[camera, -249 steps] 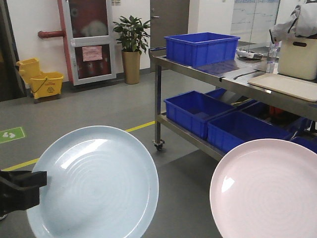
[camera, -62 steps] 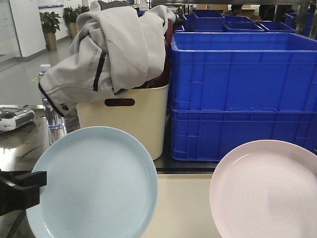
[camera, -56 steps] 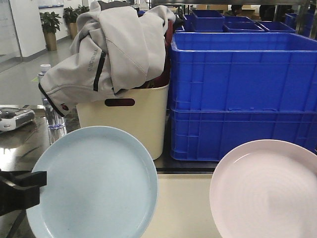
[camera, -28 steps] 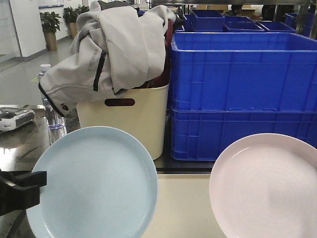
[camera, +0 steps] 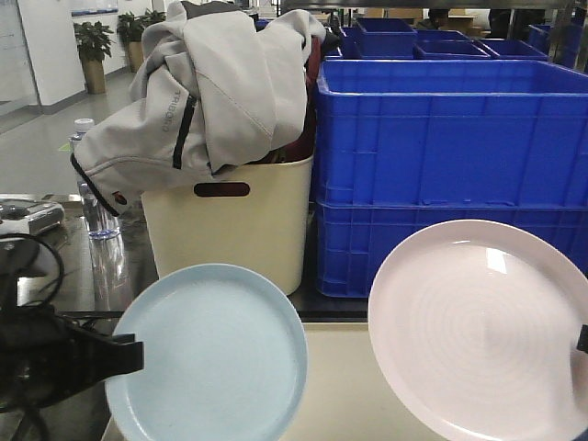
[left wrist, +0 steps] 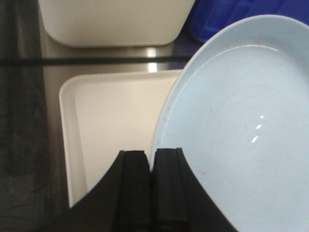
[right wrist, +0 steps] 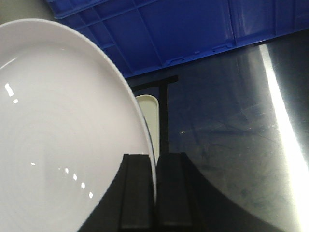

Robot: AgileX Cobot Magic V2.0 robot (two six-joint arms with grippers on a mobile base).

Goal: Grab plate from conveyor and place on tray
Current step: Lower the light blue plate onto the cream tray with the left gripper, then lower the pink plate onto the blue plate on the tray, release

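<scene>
Grey jacket [camera: 220, 92] draped over cream bin [camera: 234, 239]; stacked blue crates [camera: 450, 147] beside

Stacked blue crates [camera: 450, 175] fill the right side, set on a glossy steel tabletop [right wrist: 231, 145]. Beside them stands a cream bin [camera: 230, 234] with a grey jacket [camera: 211, 92] heaped over it and a clear water bottle [camera: 92, 197] at its left. Far left, potted plants [camera: 92, 46] line a white wall [camera: 50, 55] above a grey floor [camera: 37, 152]

Light: bright, even, overhead.
Glare: streak, steel tabletop [right wrist: 285, 125], right; specks, pink plate [right wrist: 48, 135] & blue plate [left wrist: 241, 135].
Blur: slight.
</scene>
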